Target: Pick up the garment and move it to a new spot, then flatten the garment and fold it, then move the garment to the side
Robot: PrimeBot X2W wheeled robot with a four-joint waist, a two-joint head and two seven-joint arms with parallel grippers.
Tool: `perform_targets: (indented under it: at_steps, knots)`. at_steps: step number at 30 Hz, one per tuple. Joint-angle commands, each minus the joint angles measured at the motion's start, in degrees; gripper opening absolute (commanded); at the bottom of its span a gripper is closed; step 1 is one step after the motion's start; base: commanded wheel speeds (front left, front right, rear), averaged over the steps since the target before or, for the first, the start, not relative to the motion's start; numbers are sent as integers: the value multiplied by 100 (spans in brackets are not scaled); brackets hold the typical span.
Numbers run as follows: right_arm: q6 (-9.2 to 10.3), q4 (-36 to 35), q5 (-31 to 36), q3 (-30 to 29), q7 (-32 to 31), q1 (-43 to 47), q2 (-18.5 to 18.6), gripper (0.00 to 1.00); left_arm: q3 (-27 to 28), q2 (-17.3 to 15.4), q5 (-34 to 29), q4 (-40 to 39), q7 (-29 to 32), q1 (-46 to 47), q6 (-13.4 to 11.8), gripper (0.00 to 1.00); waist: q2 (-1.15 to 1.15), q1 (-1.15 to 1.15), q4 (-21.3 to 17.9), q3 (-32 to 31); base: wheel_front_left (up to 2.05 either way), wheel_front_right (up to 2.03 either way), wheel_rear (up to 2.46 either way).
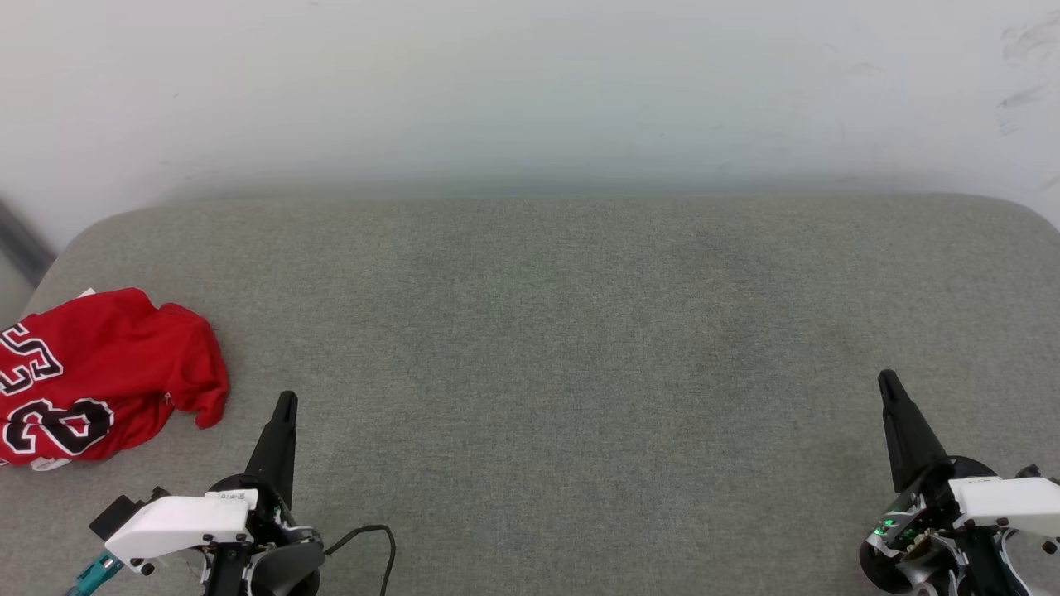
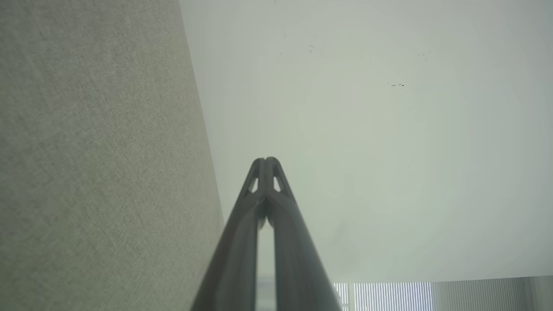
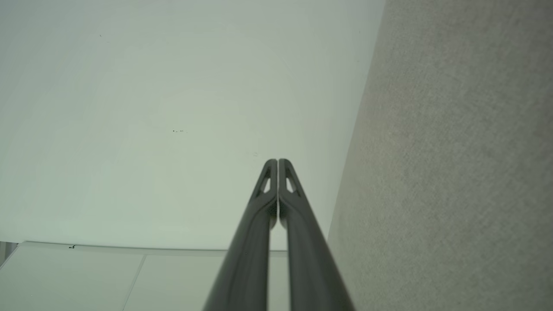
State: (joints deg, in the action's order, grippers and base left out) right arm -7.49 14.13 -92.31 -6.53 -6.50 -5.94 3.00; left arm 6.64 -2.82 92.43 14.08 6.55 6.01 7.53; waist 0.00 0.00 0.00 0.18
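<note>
You have a grey fabric cushion (image 1: 580,348) spread before you, its far corners rounded and its weave faintly mottled. Behind it stands a white wall (image 1: 530,83), with dark scuff marks (image 1: 1020,99) at its upper right. Your left wrist view catches vertical blinds (image 2: 389,296) beyond the wall. Your right wrist view shows pale panels (image 3: 86,280) meeting at a seam.

- garment (image 1: 108,372): thin red cloth, soft and creased, slight sheen; letters/number look flat-printed, blk w/ white outline.
- seat pad (image 1: 546,331): grey woven cloth, matt, fine rough weave; same texture in both wrist views.
- wall (image 1: 530,83): smooth matt paint, off-white, few dark scuffs top right.
- left gripper (image 1: 286,400) + right gripper (image 1: 887,379): fingers dark, smooth, matt, plastic by look.
- wrist shell (image 1: 178,521): white plastic, smooth, semi-gloss.
- cable (image 1: 373,527): blk, smooth jacket.
</note>
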Motion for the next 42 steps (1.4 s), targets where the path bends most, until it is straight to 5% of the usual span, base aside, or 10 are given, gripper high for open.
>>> perform_targets:
  at_steps: [1,39,40,42]
  knots:
    - [0,2,-20,3,2,-68,-26,0,5,10,-5,-6,10,44,19,0,0,0,0,0,0,0,0]
    - [0,2,-20,3,2,-68,-26,0,5,10,-5,-6,10,43,19,0,0,0,0,0,0,0,0]
    - [0,-1,1,0,1,0,0,100,-1,0,0,-1,0,1,0,100,0,0,0,0,0,0,0]
    - [1,66,4,4,4,49,-1,100,-16,5,-2,69,-7,-43,-3,100,0,0,0,0,0,0,0]
